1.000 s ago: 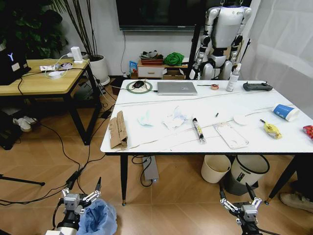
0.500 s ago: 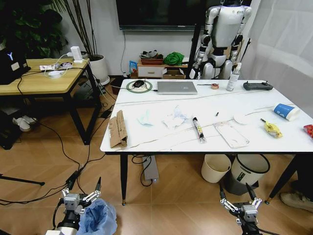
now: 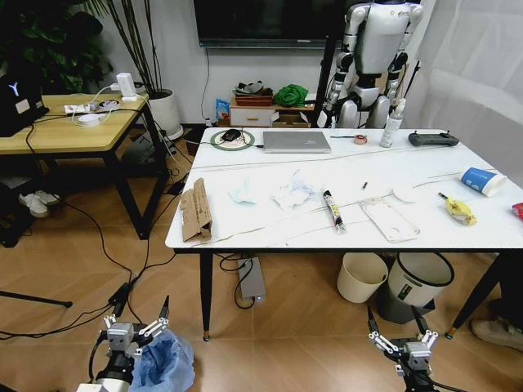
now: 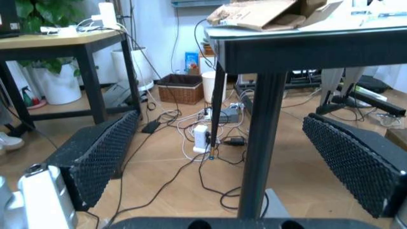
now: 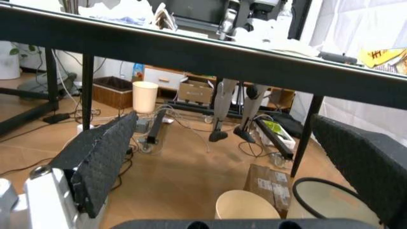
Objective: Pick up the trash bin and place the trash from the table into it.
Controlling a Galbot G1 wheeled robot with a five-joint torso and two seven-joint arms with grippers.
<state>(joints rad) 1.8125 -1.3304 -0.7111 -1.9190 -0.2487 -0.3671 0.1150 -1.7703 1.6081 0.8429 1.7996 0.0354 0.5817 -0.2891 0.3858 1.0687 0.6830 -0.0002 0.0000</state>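
Marble table ahead on wood floor — trash scattered across it. My left gripper and right gripper hang low, both spread wide, empty. Trash bin sits just beside the left gripper.

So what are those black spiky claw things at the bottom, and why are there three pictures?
Those claws are a robot's two hands, called grippers. One picture comes from a camera on its head, looking down. There the left gripper and right gripper hang low near the floor, both open and holding nothing. The blue bag thing beside the left one is the trash bin. The other two pictures come from cameras on its wrists, peeking between the black fingers under the table. On top lies trash: a cardboard piece, tissues, a black tube and a blue cup.
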